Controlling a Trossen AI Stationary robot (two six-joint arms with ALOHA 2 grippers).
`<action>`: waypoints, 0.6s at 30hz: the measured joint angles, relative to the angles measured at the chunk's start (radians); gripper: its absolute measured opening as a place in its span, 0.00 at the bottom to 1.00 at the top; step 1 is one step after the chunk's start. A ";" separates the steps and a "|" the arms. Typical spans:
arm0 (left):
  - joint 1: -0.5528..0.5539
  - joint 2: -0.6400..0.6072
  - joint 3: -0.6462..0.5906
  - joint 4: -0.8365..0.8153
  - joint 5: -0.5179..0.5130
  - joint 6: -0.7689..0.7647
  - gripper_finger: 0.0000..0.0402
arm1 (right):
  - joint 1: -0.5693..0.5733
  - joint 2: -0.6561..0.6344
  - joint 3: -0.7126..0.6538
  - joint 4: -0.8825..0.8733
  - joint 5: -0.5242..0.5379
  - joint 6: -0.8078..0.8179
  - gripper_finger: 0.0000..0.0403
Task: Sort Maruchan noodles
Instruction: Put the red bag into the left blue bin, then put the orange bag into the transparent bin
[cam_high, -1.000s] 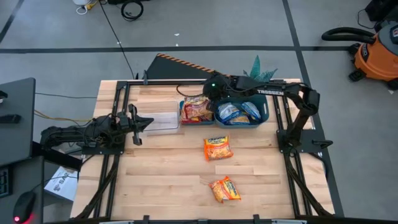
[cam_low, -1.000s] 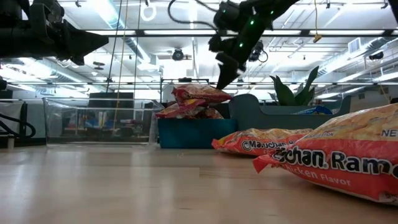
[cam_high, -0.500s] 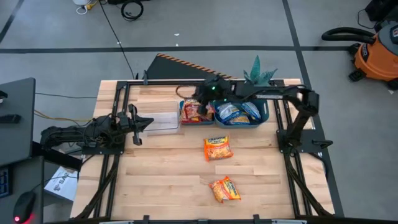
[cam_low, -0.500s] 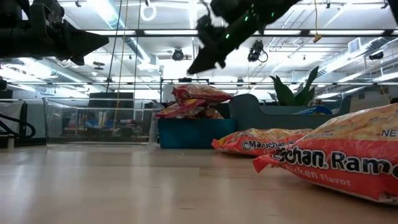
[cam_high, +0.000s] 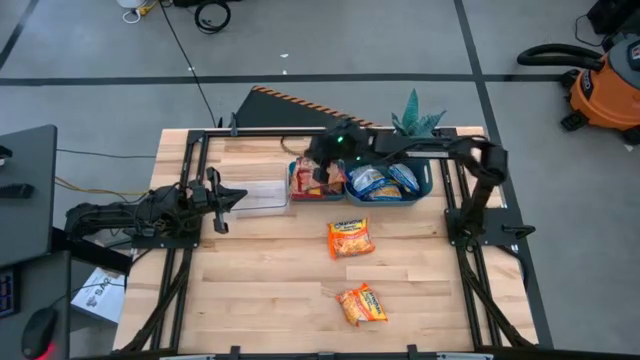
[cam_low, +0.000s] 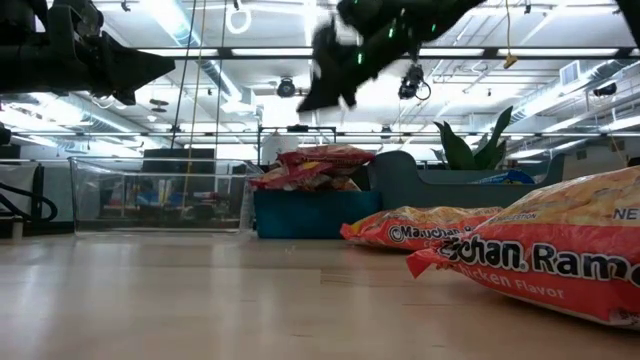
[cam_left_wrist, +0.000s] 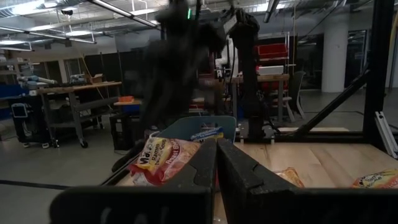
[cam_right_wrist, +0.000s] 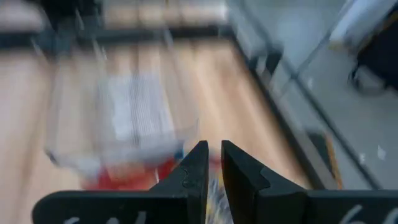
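Left gripper (cam_high: 222, 198) parked at the tabletop's (cam_high: 260, 290) left edge, just beside the clear bin (cam_high: 258, 195); fingers (cam_left_wrist: 202, 171) together, holding nothing.

Right of that bin, the red-orange packet pile (cam_high: 314, 178) sits heaped in a blue bin (cam_low: 315, 213), standing above its rim in the low view. Right gripper (cam_high: 322, 165) hangs over that pile, raised well clear of it. Fingers (cam_right_wrist: 193, 171) nearly closed with a thin gap, nothing between them.

Next bin right holds the blue-silver packets (cam_high: 382, 180).

Two packets not yet sorted: one orange packet (cam_high: 350, 238) mid-tabletop, toward the front from the bins; the other orange packet (cam_high: 362, 304) farther out, near the front edge.

Key relation, my read: the mid-tabletop packet lies toward the front and slightly right of the right gripper. Right arm is clearly nearer; left arm is well apart from both loose packets. Its long axis runs roughly side-to-side, so closing across the short side looks right. The front packet lies skewed, so a wrist turn is likely needed there.
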 joint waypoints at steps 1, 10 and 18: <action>0.000 0.000 0.000 0.000 0.000 0.000 0.05 | 0.001 -0.021 0.013 0.007 -0.006 -0.003 0.12; 0.000 0.000 0.000 0.000 0.000 0.000 0.05 | 0.085 -0.091 0.022 -0.060 -0.270 -0.028 0.13; 0.000 0.000 0.000 0.000 0.000 0.000 0.05 | 0.176 -0.083 0.020 -0.178 -0.327 0.047 0.18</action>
